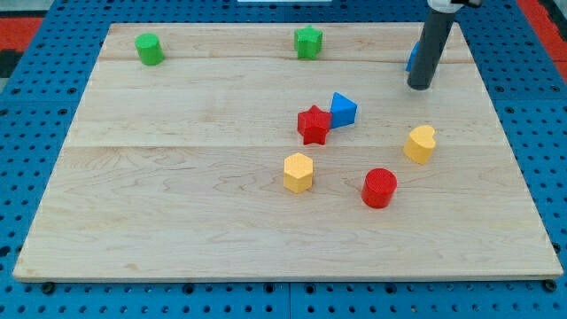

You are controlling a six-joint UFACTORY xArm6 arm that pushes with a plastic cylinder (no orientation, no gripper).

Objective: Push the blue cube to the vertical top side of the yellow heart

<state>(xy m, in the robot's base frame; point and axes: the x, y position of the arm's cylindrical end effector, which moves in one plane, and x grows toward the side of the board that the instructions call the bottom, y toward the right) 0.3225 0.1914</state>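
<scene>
Blue cube (411, 58): mostly hidden behind the rod, up toward the view's top from yellow heart (421, 143), well apart. Board (177, 221) lies flat. No jaws, just a bare rod, holding nothing. My tip (421, 88) sits btwn heart & cube, prob wrong side, so I'd circle round to push heartward. Blue triangle (344, 109) is up-left of heart, clear of lane.
</scene>
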